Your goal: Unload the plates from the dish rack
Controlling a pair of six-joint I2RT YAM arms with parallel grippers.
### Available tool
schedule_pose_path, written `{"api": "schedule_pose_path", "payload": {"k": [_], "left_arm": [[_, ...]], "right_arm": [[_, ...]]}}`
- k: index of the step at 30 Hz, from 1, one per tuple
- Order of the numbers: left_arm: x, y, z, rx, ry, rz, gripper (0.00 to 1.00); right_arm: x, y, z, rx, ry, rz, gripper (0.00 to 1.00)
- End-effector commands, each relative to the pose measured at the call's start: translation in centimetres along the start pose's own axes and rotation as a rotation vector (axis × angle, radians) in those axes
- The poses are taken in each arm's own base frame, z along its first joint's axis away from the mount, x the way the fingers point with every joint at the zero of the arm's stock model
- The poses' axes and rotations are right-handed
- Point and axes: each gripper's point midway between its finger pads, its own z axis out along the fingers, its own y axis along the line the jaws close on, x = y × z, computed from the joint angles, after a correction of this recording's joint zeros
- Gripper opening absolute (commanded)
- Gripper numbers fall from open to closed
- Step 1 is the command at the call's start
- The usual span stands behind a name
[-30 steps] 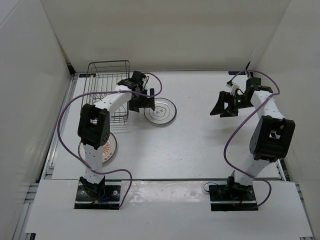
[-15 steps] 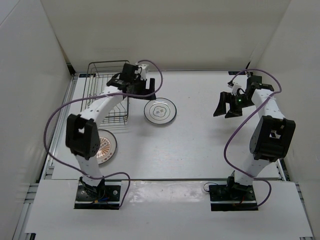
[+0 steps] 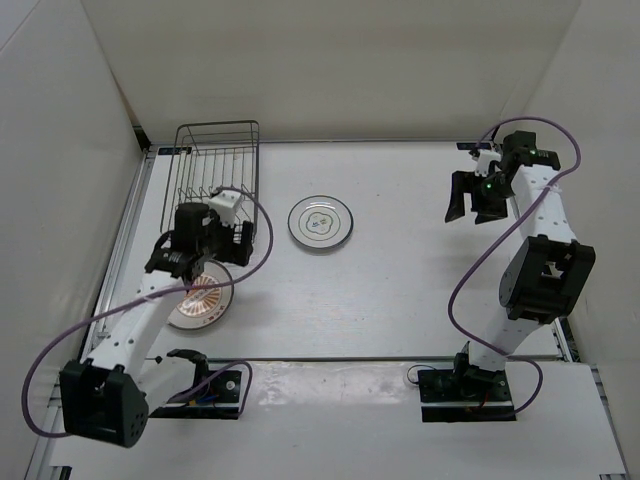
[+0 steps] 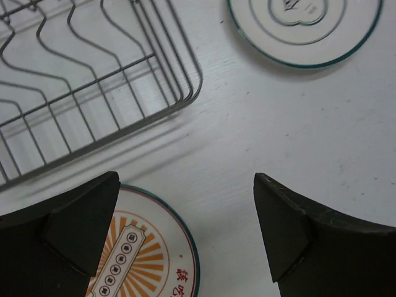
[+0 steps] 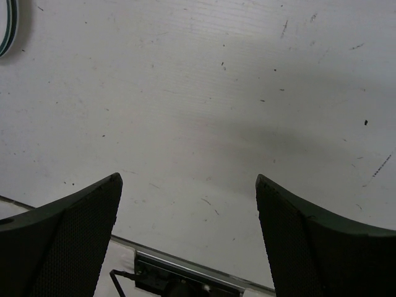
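The dark wire dish rack (image 3: 215,175) stands at the far left, and only bare wire shows in its slots (image 4: 93,80). A white plate with thin dark rings (image 3: 320,222) lies flat on the table to the right of the rack (image 4: 303,25). A second plate with an orange sunburst centre (image 3: 200,302) (image 4: 142,260) lies in front of the rack. My left gripper (image 3: 190,262) hovers open over that plate's far edge (image 4: 185,179), holding nothing. My right gripper (image 3: 475,200) hangs open over bare table at the far right (image 5: 189,179).
White walls close in the table on the left, back and right. A metal rail (image 3: 120,250) runs along the left edge. The left arm's purple cable (image 3: 255,240) loops beside the rack. A sliver of the ringed plate's rim (image 5: 7,25) shows in the right wrist view.
My left arm has swung back from beside the ringed plate to the near left, over the sunburst plate, still open. The right gripper has drifted slightly right and farther away.
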Motion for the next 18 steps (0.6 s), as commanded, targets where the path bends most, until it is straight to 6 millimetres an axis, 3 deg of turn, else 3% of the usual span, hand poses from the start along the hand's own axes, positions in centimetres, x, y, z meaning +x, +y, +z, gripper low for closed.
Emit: {"api": "schedule_pose_path", "payload": {"k": [1, 6, 9, 10, 11, 12, 14, 15, 17, 18], "left_arm": [[2.5, 2.7, -1.7, -0.182, 0.0, -0.018, 1.0], [5.9, 2.7, -2.5, -0.176, 0.009, -0.062, 1.0], [7.8, 3.5, -2.5, -0.253, 0.02, -0.196, 1.0], [9.3, 3.4, -2.3, -0.254, 0.044, -0.202, 1.0], [8.6, 3.5, -2.2, -0.256, -0.001, -0.196, 1.0], [10.2, 3.3, -1.9, -0.254, 0.017, -0.196, 1.0], [9.4, 3.7, -1.8, -0.267, -0.05, -0.183, 1.0], [11.2, 3.6, -1.4, -0.271, -0.021, -0.183, 1.0], [11.2, 4.0, -1.4, -0.293, -0.046, -0.191, 1.0], [12.2, 4.1, -1.2, -0.305, -0.032, -0.195, 1.0]], "right_arm": [[-0.3, -0.5, -1.0, 0.048, 0.01, 0.011, 0.9], [-3.3, 0.6, -2.6, 0.022, -0.08, -0.012, 0.9], [-4.4, 0.6, -3.4, 0.032, -0.117, -0.029, 0.9], [-5.0, 0.9, -4.0, 0.024, -0.144, -0.046, 0.9], [-5.4, 1.1, -4.4, 0.023, -0.161, -0.056, 0.9], [-5.5, 1.1, -4.4, 0.022, -0.163, -0.068, 0.9], [-6.0, 0.9, -4.7, 0.038, -0.181, -0.071, 0.9], [-5.9, 0.8, -4.7, 0.048, -0.177, -0.075, 0.9], [-5.6, 0.4, -4.5, 0.066, -0.164, -0.066, 0.9], [-5.3, 0.1, -4.5, 0.079, -0.153, -0.06, 0.9]]}}
